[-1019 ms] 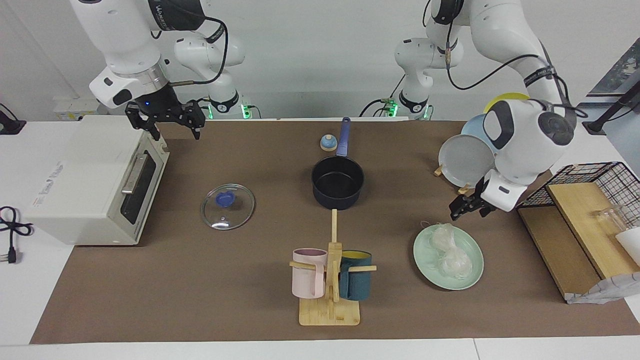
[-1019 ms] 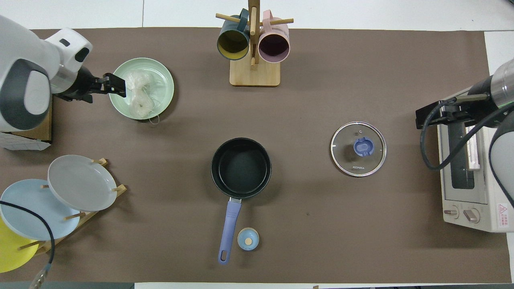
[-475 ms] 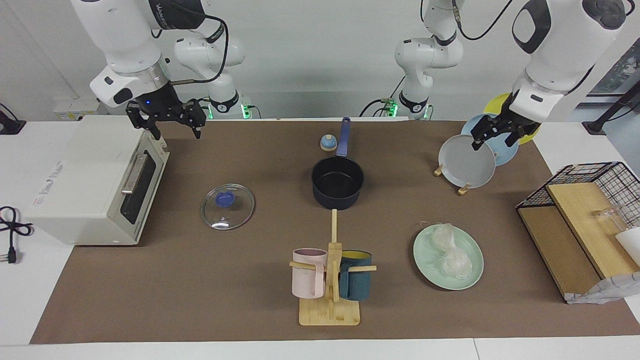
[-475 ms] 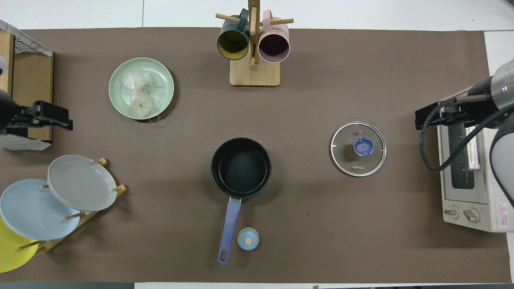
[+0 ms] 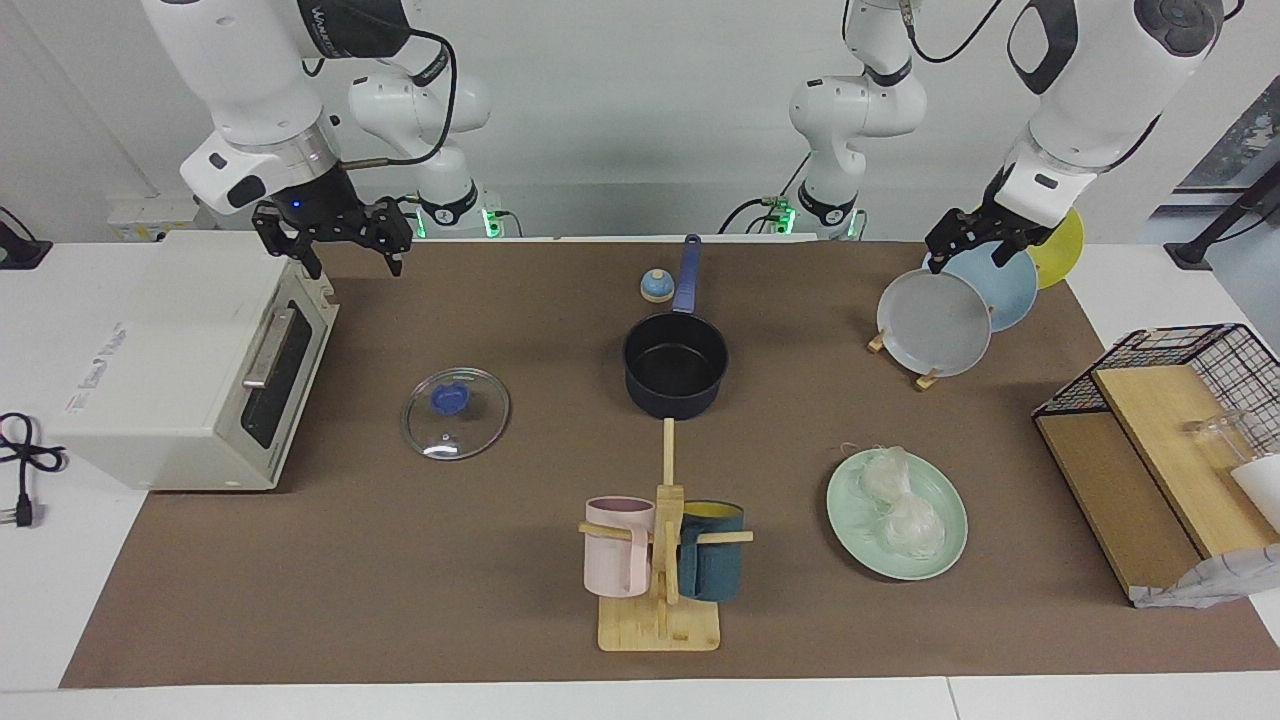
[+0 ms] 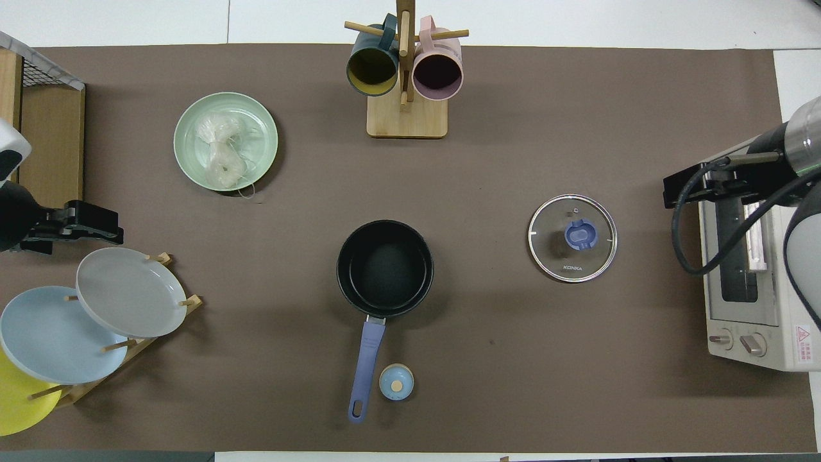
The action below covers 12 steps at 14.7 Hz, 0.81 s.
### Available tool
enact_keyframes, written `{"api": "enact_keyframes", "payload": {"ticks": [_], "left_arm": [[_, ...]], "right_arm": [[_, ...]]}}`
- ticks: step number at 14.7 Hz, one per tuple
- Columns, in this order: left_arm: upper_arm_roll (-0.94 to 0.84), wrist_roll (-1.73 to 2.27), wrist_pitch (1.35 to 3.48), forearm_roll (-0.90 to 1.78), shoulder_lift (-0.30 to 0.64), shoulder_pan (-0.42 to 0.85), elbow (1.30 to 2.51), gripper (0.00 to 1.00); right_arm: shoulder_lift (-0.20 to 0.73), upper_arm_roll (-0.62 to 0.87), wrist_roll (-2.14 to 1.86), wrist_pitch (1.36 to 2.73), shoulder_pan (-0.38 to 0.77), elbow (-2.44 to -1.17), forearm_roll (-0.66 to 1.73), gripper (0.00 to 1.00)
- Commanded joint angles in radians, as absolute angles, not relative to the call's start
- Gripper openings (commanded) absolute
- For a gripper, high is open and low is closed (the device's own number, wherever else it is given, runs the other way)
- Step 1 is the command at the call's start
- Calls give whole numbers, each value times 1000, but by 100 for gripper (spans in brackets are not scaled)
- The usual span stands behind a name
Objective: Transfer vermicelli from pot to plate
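Note:
The vermicelli (image 5: 900, 505) lies as a white tangle on the mint-green plate (image 5: 945, 500), toward the left arm's end of the table; it shows on the plate (image 6: 260, 138) in the overhead view too (image 6: 221, 151). The navy pot (image 5: 675, 362) stands mid-table with its black inside empty and its blue handle (image 6: 365, 369) toward the robots. My left gripper (image 5: 975, 250) (image 6: 106, 221) is open and empty, up in the air over the plate rack. My right gripper (image 5: 350, 262) is open and empty, waiting over the toaster oven's edge (image 6: 670, 189).
A glass lid (image 5: 455, 412) lies flat toward the right arm's end, beside a white toaster oven (image 5: 180, 360). A mug tree (image 5: 662, 550) stands farther out than the pot. A rack holds a grey plate (image 5: 935, 322), a light blue one and a yellow one. A wire basket (image 5: 1150, 420) stands at the table's end.
My left gripper has risen from beside the mint-green plate and swung back toward the robots, ending over the plate rack. The vermicelli stays on the plate. The right arm has not moved.

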<state>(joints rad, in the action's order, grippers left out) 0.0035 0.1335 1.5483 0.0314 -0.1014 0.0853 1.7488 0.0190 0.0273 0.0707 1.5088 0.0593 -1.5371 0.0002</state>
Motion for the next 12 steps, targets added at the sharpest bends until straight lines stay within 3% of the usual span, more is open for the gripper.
{"api": "enact_keyframes", "payload": {"ticks": [1,2,12], "left_arm": [[6,129,1473,17,-39,94,1646,100],[2,129,1454,18,-34,94,1600,100],[-8,118,1459,20,-48,80,1601,100]], "right_arm": [[-3,26,84,1517,49,-1555,21,100],[-3,28,84,1516,45,-1555,21,100],[-5,29,81,1505,44,-1557,20,100]]}}
